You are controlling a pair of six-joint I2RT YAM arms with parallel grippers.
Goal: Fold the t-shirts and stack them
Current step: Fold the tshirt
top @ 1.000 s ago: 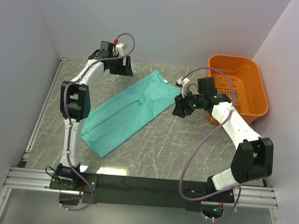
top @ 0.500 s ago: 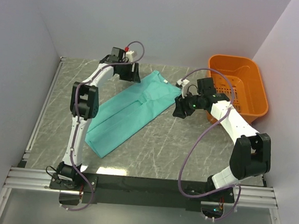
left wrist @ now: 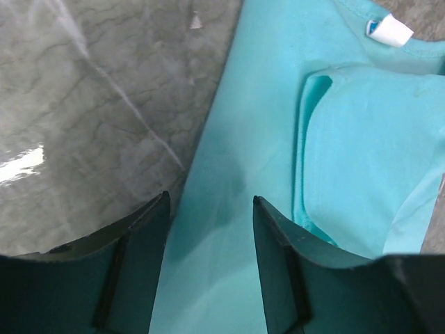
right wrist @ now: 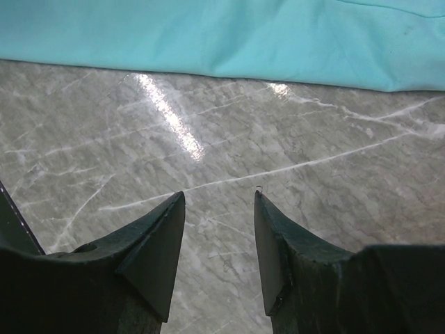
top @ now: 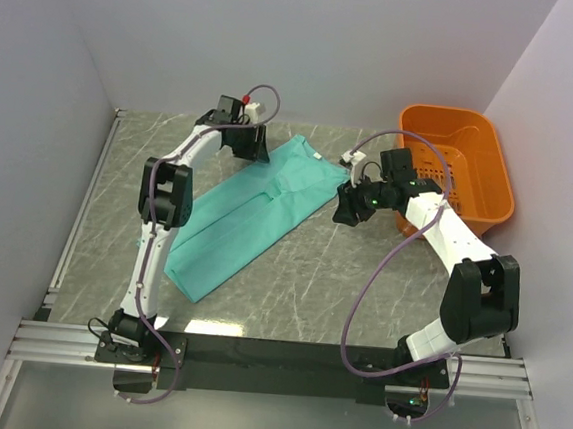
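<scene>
1. the t-shirt is seen lying flat on the marble table as a long strip. it runs diagonally from the near left to the far middle, with its sides already folded inward. the orange basket is set well apart on the right.
2. the left gripper is held low over the shirt's left edge at the collar end, near the white neck label. its jaws are seen apart at a middling gap, with cloth beneath them and nothing pinched.
3. the right gripper is held over bare table just beside the shirt's right edge. its jaws are likewise parted at a middling gap, and nothing is held.
4. the cloth is judged light, soft and limp, and not fragile. it is expected to sag when lifted and to slide easily on the polished stone.
5. hold is best taken at both corners of the collar end, with all layers pinched together at the edge. a lift from one point alone is likely to let the folded-in layers fall open.
</scene>
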